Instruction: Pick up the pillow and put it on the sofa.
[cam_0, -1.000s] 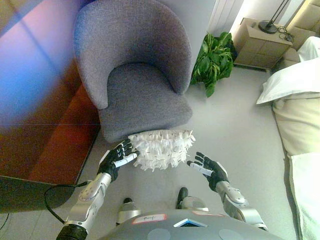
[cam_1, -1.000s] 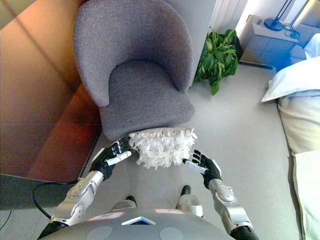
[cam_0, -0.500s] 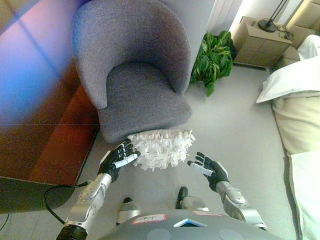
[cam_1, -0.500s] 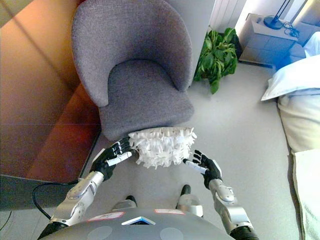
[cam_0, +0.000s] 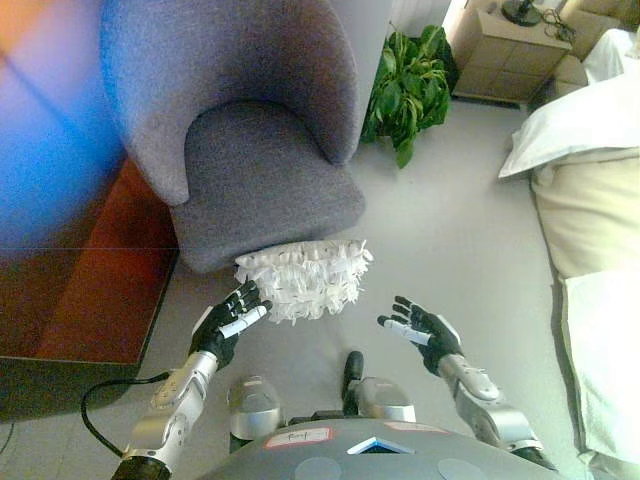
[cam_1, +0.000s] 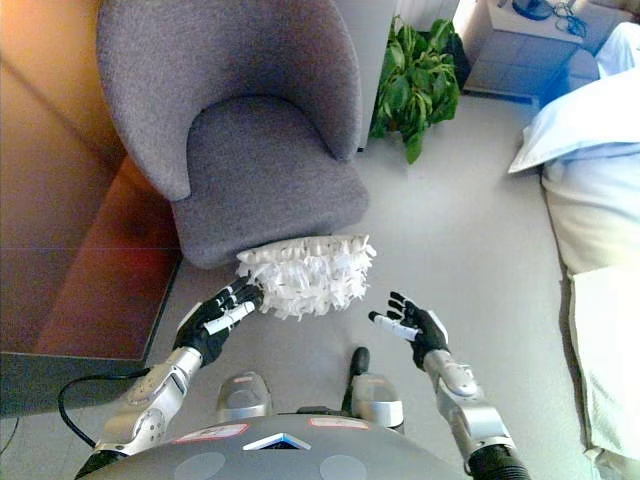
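Note:
A white ruffled pillow (cam_0: 303, 280) lies on the floor, leaning against the front edge of a grey upholstered chair (cam_0: 250, 140). My left hand (cam_0: 228, 322) is open at the pillow's lower left corner, fingertips touching or nearly touching its ruffles. My right hand (cam_0: 420, 328) is open too, fingers spread, a short way to the right of the pillow and clear of it. The same scene shows in the right eye view: pillow (cam_1: 308, 274), left hand (cam_1: 213, 321), right hand (cam_1: 411, 326).
A green potted plant (cam_0: 404, 85) stands right of the chair. A bed with white pillows (cam_0: 580, 130) fills the right side. A wooden nightstand (cam_0: 505, 45) sits at the back. A dark wood cabinet (cam_0: 80, 290) runs along the left.
The whole picture has shifted left and up, so the camera moved. Both hands stay open beside the pillow; the right hand now sits slightly farther from it.

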